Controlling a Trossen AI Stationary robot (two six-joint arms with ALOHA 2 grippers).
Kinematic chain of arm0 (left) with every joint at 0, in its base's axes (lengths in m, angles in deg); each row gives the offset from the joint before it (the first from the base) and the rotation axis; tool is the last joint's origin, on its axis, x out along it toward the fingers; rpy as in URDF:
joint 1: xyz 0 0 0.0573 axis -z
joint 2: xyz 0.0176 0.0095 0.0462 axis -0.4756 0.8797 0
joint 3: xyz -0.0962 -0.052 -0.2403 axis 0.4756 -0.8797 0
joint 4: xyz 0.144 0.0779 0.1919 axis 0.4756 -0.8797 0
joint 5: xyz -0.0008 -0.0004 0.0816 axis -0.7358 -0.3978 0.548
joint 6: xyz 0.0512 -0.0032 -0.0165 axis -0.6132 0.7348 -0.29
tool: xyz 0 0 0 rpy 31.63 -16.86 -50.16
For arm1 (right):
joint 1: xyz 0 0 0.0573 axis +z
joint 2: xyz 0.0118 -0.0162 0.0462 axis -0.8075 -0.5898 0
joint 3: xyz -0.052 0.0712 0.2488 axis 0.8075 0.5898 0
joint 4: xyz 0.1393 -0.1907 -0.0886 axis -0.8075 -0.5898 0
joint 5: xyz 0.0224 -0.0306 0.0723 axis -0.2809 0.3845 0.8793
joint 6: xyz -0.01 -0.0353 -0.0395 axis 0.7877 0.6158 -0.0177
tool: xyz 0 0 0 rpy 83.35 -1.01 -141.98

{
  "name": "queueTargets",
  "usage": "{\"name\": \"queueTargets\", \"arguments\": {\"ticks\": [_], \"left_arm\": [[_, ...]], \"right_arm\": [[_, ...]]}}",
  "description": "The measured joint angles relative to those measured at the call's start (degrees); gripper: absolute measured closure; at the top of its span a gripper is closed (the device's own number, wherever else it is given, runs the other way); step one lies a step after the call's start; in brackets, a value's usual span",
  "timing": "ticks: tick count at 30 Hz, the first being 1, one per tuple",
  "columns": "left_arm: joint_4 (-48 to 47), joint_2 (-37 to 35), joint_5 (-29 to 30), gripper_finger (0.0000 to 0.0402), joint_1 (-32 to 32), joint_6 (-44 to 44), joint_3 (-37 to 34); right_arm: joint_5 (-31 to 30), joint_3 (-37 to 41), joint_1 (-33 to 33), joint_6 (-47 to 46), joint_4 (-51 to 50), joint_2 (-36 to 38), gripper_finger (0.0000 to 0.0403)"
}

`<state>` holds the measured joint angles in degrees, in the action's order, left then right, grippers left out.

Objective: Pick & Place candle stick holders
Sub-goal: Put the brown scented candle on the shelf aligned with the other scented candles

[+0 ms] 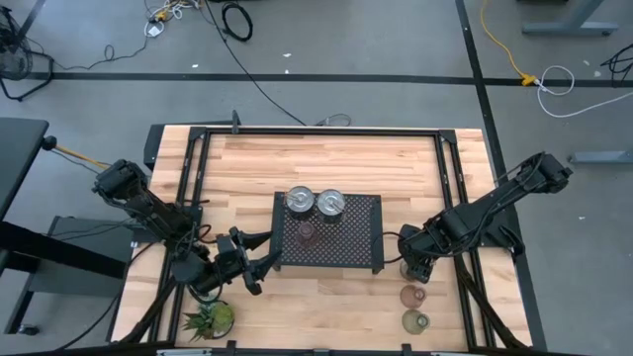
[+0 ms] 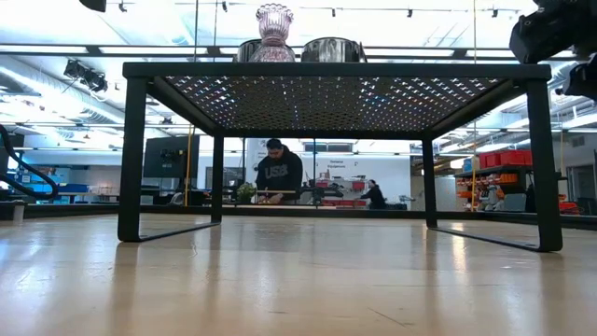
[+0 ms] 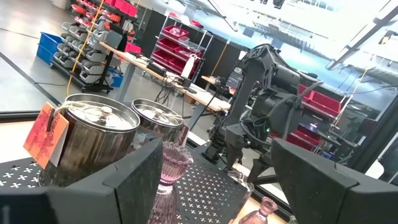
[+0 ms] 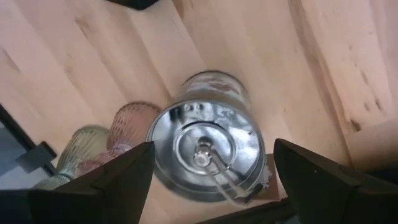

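Two silver candle holders (image 1: 300, 201) (image 1: 329, 204) stand at the far edge of the black mesh tray (image 1: 356, 247), with a pinkish glass one (image 1: 307, 232) nearer. My left gripper (image 1: 259, 259) is open and empty at the tray's near left corner, and its wrist view shows the pinkish glass (image 3: 171, 174) ahead of it. My right gripper (image 1: 415, 259) is open above the third silver holder (image 4: 205, 146), which stands on the table right of the tray. Its fingers stand on either side without touching. Another pinkish glass (image 1: 412, 295) and a greenish one (image 1: 414, 320) stand on the table nearer the front edge.
A small green potted plant (image 1: 211, 318) stands at the near left, close to my left arm. The tray stands on legs (image 2: 133, 159) above the tabletop. Black frame rails (image 1: 198, 168) run along the table's sides. People show in the room behind (image 2: 280, 173).
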<state>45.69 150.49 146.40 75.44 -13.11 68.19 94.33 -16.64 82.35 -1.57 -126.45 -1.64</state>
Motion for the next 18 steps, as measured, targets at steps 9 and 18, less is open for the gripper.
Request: {"name": "queueTargets", "arguments": {"ticks": [9, 18], "left_arm": [[0.0, 0.0, 0.0, 0.0104, 0.0, 0.0, 0.0], [0.0, 0.0, 0.0, 0.0104, 0.0, 0.0, 0.0]], "right_arm": [[0.6, 0.0, 0.0, 0.0, 0.6, 0.0, 0.0078], [1.0, 0.0, 0.0, 0.0, 1.0, 0.0, 0.0078]]}}
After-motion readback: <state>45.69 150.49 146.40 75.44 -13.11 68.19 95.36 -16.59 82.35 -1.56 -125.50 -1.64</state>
